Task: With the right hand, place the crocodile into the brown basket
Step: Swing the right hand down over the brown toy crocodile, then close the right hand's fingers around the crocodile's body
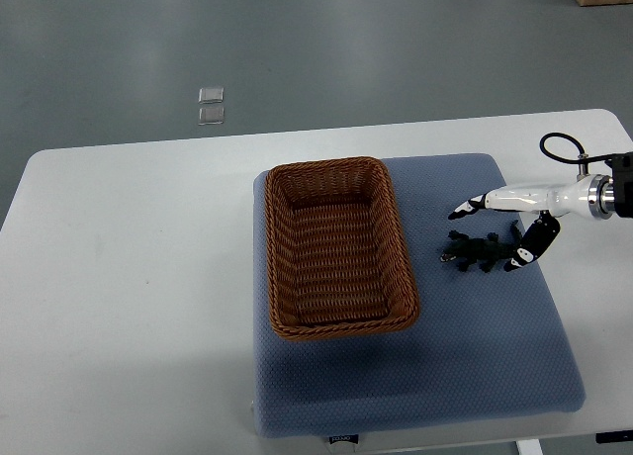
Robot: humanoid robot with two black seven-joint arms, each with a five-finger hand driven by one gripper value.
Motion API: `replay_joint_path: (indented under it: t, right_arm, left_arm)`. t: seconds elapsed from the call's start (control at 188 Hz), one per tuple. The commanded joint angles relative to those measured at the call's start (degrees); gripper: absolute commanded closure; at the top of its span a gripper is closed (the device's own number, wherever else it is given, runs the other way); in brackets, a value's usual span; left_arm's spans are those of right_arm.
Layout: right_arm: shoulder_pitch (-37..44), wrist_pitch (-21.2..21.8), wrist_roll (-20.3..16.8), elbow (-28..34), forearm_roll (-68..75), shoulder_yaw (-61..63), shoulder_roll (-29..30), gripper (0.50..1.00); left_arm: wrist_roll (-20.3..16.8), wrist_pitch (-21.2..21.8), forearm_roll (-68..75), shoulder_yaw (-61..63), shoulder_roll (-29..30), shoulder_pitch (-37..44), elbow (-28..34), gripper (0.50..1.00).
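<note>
Right hand [529, 200] enters from the right edge, over the right part of the mat [396, 376]. Fingers apart: one long finger [473, 207] reaches left with its dark tip past the crocodile's far side, and a second bends down to end just beside the tail end. Not clamped on anything. Whether any fingertip touches the toy cannot be told.

Crocodile [477, 249]: small, dark, flat on the mat, lying roughly left to right between those two fingers. It sits right of the basket [341, 326] and apart from it.

Basket: brown wicker, rectangular, upright on the left half of the mat, long side running away from the robot.

Mat: blue-grey, on a white worktop [129, 277]. A black cable loop [560, 148] shows above the wrist. Two small clear squares [211, 104] lie on the grey floor beyond the worktop.
</note>
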Motion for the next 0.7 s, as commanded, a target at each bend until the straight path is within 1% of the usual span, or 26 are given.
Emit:
replay_joint_path:
  t: [0.0, 0.111, 0.345, 0.414, 0.462, 0.509, 0.589, 0.695]
  right_arm:
    - [-0.4, -2.5, -0.6, -0.1, 0.0, -1.2, 0.0, 0.593]
    - [-1.3, -5.4, -0.7, -0.1, 0.0, -1.4, 0.1, 0.597]
    - [-2.1, -6.4, -0.7, -0.1, 0.0, -1.5, 0.2, 0.603]
    - [-2.2, -6.5, -0.7, -0.1, -0.1, -1.5, 0.6, 0.632]
    - [-2.2, -6.5, -0.7, -0.1, -0.1, -1.6, 0.8, 0.64]
    - [-2.2, -6.5, -0.7, -0.1, -0.4, -1.8, 1.0, 0.666]
    - [-2.3, -6.5, -1.7, -0.2, -0.8, -1.9, 1.0, 0.697]
    - [-2.5, -6.6, -2.2, -0.3, -1.1, -1.9, 1.1, 0.707]
  left_arm:
    - [0.0, 0.0, 0.0, 0.0, 0.0, 0.0, 0.0, 0.5]
    - [0.0, 0.0, 0.0, 0.0, 0.0, 0.0, 0.0, 0.5]
    - [0.0, 0.0, 0.0, 0.0, 0.0, 0.0, 0.0, 0.5]
    - [0.0, 0.0, 0.0, 0.0, 0.0, 0.0, 0.0, 0.5]
    - [0.0, 0.0, 0.0, 0.0, 0.0, 0.0, 0.0, 0.5]
    - [0.0, 0.0, 0.0, 0.0, 0.0, 0.0, 0.0, 0.5]
    - [-0.1, 0.0, 0.0, 0.0, 0.0, -0.1, 0.0, 0.5]
    - [0.0, 0.0, 0.0, 0.0, 0.0, 0.0, 0.0, 0.5]
